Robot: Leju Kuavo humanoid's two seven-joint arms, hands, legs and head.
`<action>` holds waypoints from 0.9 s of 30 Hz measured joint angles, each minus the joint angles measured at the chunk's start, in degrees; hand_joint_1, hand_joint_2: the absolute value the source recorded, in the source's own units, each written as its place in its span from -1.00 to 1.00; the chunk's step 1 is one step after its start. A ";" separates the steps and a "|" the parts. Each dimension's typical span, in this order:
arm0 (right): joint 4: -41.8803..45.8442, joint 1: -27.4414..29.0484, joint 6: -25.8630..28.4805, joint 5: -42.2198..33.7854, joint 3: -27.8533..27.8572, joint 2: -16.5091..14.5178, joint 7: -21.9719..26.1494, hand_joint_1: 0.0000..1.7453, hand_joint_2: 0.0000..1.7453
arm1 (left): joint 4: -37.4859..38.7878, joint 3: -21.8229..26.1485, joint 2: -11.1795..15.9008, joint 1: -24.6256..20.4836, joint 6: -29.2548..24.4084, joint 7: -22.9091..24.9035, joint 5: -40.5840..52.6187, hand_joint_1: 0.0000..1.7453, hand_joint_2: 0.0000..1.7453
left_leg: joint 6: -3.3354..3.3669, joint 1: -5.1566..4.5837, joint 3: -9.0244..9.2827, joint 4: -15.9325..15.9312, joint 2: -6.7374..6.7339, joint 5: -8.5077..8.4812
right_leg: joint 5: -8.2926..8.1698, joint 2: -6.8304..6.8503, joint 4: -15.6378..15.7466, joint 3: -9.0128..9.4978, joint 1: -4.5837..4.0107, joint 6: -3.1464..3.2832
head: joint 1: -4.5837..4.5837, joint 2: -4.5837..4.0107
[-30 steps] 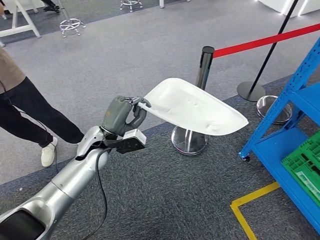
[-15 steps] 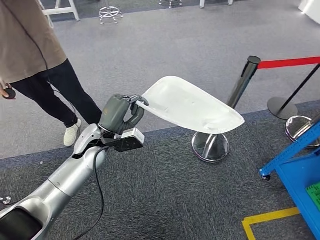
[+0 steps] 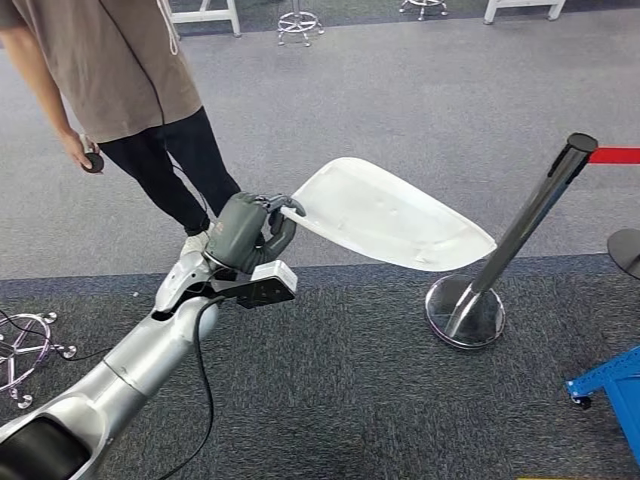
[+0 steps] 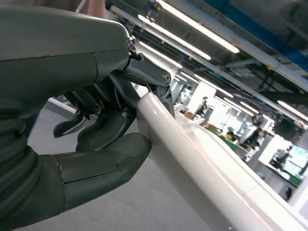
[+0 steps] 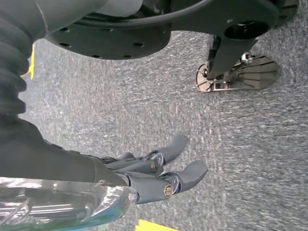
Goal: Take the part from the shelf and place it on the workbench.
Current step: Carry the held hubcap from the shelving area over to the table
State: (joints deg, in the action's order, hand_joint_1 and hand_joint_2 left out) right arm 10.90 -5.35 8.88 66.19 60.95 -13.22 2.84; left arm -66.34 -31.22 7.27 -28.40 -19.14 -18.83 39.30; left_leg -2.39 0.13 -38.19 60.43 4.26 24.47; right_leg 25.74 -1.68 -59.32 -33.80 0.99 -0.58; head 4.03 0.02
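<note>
The silver left arm reaches forward from the lower left corner of the head view, ending in the grey left robot hand point(image 3: 245, 232). Its fingers point(image 4: 160, 79) curl over the top of the near edge of the wide, flat, white plastic part point(image 3: 389, 215), and the thick thumb point(image 4: 105, 161) presses against that edge from underneath, so the part is clamped at its narrow end. The part juts out from the left robot hand over the grey carpeted floor point(image 3: 355, 370), carried in the air and tilted slightly down towards its far tip.

The right robot hand point(image 5: 160, 168) hangs low above the floor, its dark fingers stretched out nearly straight and a little apart, with nothing in them.

Just beyond the part's far tip stands a chrome barrier post point(image 3: 528, 225) on a round polished base, leaning in the picture, with a red belt point(image 3: 615, 155) running off from its top. A corner of a blue metal shelf point(image 3: 615, 385) sits nearer than the post, to its right. Behind the left robot hand a person point(image 3: 128, 80) in a brown top and black trousers stands, holding a small dark object point(image 3: 93, 161). Farther still are white table legs point(image 3: 204, 15).
</note>
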 joint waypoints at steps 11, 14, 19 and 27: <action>0.01 0.39 0.17 0.13 0.07 -0.04 -0.34 -1.00 1.00 | 0.03 -0.50 -0.29 -0.72 -0.18 1.22 2.06 1.00 1.00 | 0.77 -0.67 2.01 -3.18 -7.83 -1.82 | 1.21 7.50 0.01 0.86 -1.08 -0.87 | 0.21 0.01; 0.01 0.23 0.18 0.49 0.09 -0.05 -0.25 -1.00 1.00 | 0.13 -0.63 -0.08 -0.90 -1.14 0.53 2.48 1.00 1.00 | 1.77 -0.39 2.14 -3.40 -5.68 -1.90 | 2.42 6.88 -0.93 0.87 -0.82 -1.84 | -0.09 0.01; -0.01 -0.20 -0.06 2.02 -0.07 -0.09 0.16 -1.00 1.00 | 0.17 -0.34 0.22 -0.57 -6.77 -4.06 1.75 1.00 1.00 | 2.60 -0.19 2.32 -3.50 -2.20 -1.88 | 8.07 2.08 -15.37 -6.30 -0.78 -2.11 | -0.64 0.00; -0.04 -0.23 0.20 2.89 -0.85 -0.52 -0.05 -1.00 1.00 | -1.79 2.54 3.12 2.53 -8.56 -6.94 1.71 1.00 1.00 | 0.67 0.41 1.68 -3.38 3.93 -2.43 | 0.57 -3.01 -0.29 0.06 -0.37 -0.92 | -0.63 0.01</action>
State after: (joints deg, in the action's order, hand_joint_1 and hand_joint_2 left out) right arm 10.86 -5.58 9.08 69.08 60.10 -13.74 2.79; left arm -68.12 -28.68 10.39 -25.87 -27.69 -25.77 41.01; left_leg -1.72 0.55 -36.51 57.05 8.19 22.04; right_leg 26.32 -4.69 -59.62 -33.75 0.63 -1.50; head 3.40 0.03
